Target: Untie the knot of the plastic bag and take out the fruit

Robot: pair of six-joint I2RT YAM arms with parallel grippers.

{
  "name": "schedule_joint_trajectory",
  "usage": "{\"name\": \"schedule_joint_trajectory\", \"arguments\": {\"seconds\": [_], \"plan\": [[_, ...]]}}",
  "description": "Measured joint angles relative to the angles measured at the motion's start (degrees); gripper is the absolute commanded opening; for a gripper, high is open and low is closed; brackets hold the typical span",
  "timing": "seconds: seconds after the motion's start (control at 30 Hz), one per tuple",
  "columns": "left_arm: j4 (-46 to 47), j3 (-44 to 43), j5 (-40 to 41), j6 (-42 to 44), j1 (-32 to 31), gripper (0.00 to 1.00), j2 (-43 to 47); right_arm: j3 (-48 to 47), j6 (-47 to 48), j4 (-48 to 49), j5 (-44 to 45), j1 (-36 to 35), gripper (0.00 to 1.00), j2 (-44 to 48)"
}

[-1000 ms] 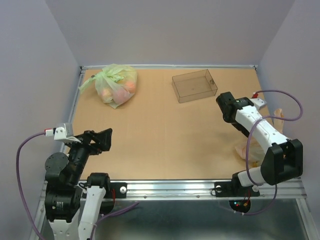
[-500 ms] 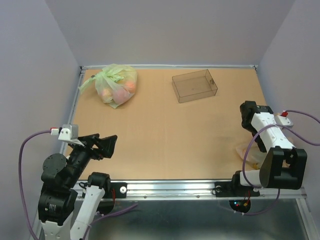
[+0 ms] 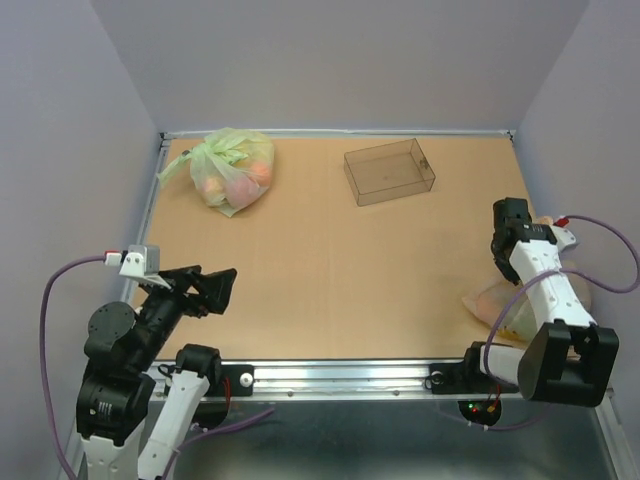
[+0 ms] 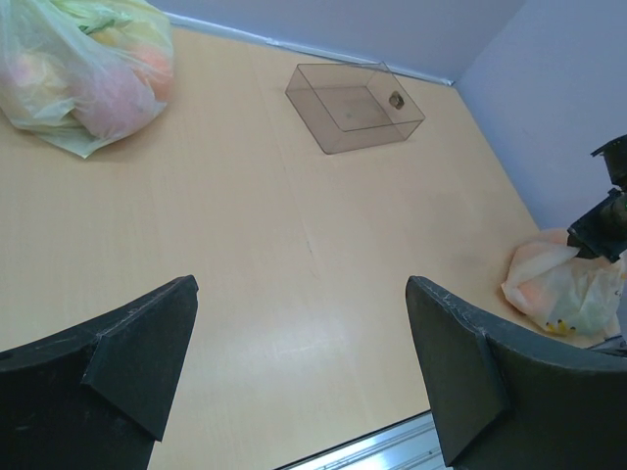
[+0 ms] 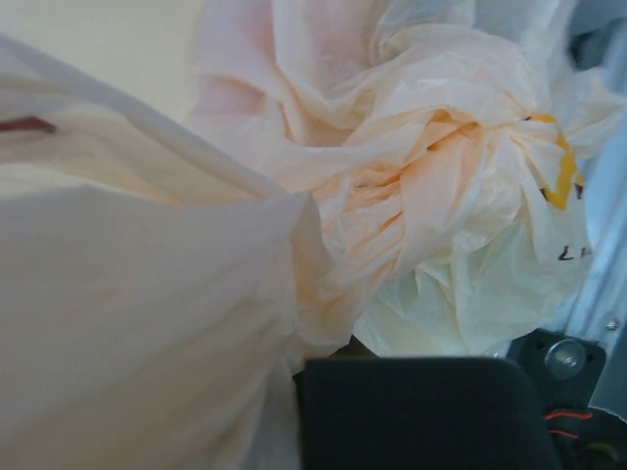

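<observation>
From above, you see the plastic bag (image 3: pixel 490 300) lying at the right edge of the worktop (image 3: pixel 330 270), beside the right arm, with the right gripper (image 3: pixel 507 225) just beyond it. Your left gripper (image 3: pixel 208 290) sits at the near left, jaws spread wide and holding nothing. The left wrist view shows those wide jaws, with the bag far to the right. In the right wrist view, peach film fills the frame and the knot (image 5: pixel 387 191) is bunched mid-frame. Those jaws are shut.

Top cam overhead, whole bench (image 3: pixel 330 280). Left wrist high, far from plastic bag (image 4: pixel 558 289); right wrist right against it. All share bag.
</observation>
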State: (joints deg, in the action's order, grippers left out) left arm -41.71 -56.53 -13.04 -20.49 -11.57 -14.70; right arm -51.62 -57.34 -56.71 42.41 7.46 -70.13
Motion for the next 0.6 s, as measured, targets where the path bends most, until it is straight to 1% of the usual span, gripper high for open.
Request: {"name": "schedule_joint_trajectory", "arguments": {"seconds": [0.07, 0.13, 0.17, 0.23, 0.3, 0.33, 0.37, 0.4, 0.5, 0.6], "plan": [[0.4, 0.8, 0.0, -0.4, 0.0, 0.99, -0.5, 0.0, 4.1, 1.3, -5.3, -1.0, 0.01, 2.5], [0.7, 1.5, 0.0, -0.6, 0.0, 0.99, -1.4, 0.0, 8.1, 2.6, -11.1, -4.7, 0.01, 4.8], [0.8, 1.9, 0.1, -0.7, 0.0, 0.99, -2.1, -0.2, 8.6, 2.7, -11.8, -6.5, 0.00, 4.9], [1.0, 2.7, 0.4, -1.0, 0.0, 0.99, -3.6, -0.9, 10.8, 3.5, -16.3, -13.8, 0.01, 4.2], [1.6, 3.7, 0.7, -1.4, 0.0, 0.99, -5.6, -2.3, 12.1, 5.2, -20.3, -25.1, 0.01, 2.2], [1.9, 4.1, 0.7, -1.7, 0.0, 0.99, -6.4, -3.3, 12.4, 5.9, -21.4, -29.7, 0.01, 1.1], [2.1, 4.5, 0.7, -2.1, 0.0, 0.99, -7.0, -4.4, 13.0, 6.8, -22.3, -36.0, 0.01, -0.2], [2.4, 4.8, 0.8, -2.3, 0.0, 0.99, -7.8, -5.5, 13.4, 7.6, -23.0, -40.1, 0.01, -1.5], [3.3, 5.4, 1.2, -3.0, 0.0, 0.99, -8.8, -12.3, 16.7, 11.1, -26.3, -55.3, 0.00, -8.3], [4.2, 5.5, 1.6, -3.2, 0.0, 0.99, -9.2, -20.5, 22.0, 13.4, -27.4, -65.9, 0.00, -15.9]]}}
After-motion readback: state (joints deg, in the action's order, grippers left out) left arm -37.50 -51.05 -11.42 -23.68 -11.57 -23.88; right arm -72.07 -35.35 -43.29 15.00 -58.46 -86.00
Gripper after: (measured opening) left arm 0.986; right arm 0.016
